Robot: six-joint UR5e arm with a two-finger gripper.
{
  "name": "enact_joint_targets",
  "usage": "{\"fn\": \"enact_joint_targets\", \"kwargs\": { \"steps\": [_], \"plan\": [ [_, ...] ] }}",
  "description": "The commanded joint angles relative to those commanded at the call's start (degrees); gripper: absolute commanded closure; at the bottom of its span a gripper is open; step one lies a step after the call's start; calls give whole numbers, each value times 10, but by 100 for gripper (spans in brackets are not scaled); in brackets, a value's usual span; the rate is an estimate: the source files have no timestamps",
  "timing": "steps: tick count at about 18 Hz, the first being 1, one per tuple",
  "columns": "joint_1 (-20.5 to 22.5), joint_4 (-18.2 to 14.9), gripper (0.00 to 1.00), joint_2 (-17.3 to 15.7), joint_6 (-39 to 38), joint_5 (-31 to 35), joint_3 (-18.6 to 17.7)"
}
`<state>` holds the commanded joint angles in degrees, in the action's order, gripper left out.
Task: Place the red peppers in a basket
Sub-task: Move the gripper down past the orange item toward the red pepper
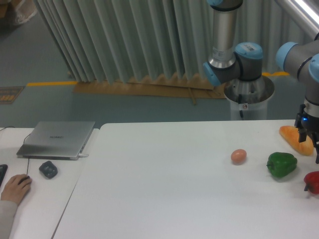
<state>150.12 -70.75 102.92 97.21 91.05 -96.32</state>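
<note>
Red pepper (312,182): one, at right table edge, partly cropped.
Green pepper (281,165): one, just left of it.
Bread loaf (296,139): one.
Egg (239,156): one.
Gripper (310,142): above loaf; spread wide open.

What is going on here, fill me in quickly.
A robot arm's gripper hangs at the table's far right edge, above the red pepper and in front of the bread loaf. It holds nothing. The pepper lies untouched beside the green pepper, with an egg further left. No basket is in view.
</note>
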Motion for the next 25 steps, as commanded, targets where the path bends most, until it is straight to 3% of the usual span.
{"fn": "enact_joint_targets", "kwargs": {
  "steps": [8, 12, 21, 25],
  "plan": [
    [10, 5, 0, 5, -73, -3, -5],
    [14, 33, 0, 7, -206, -21, -1],
    [12, 50, 0, 25, -241, -18, 17],
    [10, 51, 0, 39, -229, -18, 46]
  ]
}}
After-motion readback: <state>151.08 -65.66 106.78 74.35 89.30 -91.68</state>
